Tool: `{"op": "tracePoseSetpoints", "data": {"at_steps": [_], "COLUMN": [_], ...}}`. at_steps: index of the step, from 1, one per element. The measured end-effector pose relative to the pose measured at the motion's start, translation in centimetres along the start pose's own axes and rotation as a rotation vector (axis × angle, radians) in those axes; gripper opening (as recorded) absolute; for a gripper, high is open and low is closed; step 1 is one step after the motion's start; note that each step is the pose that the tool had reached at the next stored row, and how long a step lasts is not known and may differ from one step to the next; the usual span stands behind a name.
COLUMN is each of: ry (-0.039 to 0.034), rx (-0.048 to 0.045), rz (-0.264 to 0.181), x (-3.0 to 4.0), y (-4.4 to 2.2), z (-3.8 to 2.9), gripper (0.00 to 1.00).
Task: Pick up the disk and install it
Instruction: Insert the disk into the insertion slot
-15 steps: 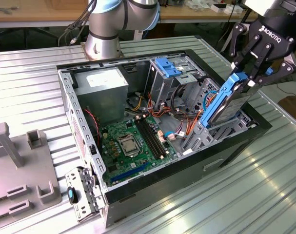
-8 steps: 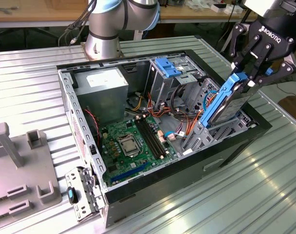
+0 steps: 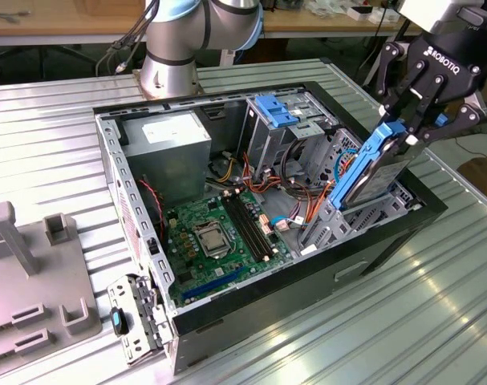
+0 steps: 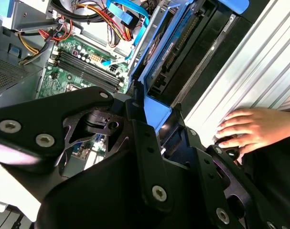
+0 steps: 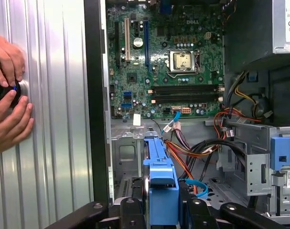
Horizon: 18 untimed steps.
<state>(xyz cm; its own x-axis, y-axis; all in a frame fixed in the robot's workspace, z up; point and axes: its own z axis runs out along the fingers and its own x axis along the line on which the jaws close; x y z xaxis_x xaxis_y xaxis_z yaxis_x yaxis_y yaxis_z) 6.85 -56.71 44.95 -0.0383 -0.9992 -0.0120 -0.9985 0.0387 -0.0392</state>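
The disk (image 3: 373, 172) is a grey drive in a bright blue carrier, held tilted on edge over the open computer case (image 3: 129, 200), at the exterior view's right side. My gripper (image 3: 409, 131) is shut on its upper end, black fingers clamping the blue rail. The disk's lower end reaches down to the silver drive bay (image 3: 327, 216) inside the case; I cannot tell if it touches. In the first wrist view the blue carrier (image 5: 161, 176) rises from my gripper (image 5: 160, 212). In the second wrist view the disk (image 4: 180, 52) extends beyond the gripper (image 4: 152, 112).
Inside the case lie a green motherboard (image 3: 219, 233), a grey power-supply box (image 3: 171, 144), coloured cables (image 3: 295, 204) and a fixed blue bracket (image 3: 275, 108) on the cage. A person's hand (image 4: 250, 129) rests on the ribbed metal table (image 3: 403, 321) beside the case. A grey fixture (image 3: 26, 273) stands at the left.
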Motion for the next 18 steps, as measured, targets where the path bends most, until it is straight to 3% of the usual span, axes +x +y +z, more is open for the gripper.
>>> {"op": "tracePoseSetpoints", "data": {"at_steps": [18], "ry": [0.0], "rx": [0.0], "rz": [0.0], "x": [0.01], "y": [0.04], "z": [1.03], "gripper": [0.37]}}
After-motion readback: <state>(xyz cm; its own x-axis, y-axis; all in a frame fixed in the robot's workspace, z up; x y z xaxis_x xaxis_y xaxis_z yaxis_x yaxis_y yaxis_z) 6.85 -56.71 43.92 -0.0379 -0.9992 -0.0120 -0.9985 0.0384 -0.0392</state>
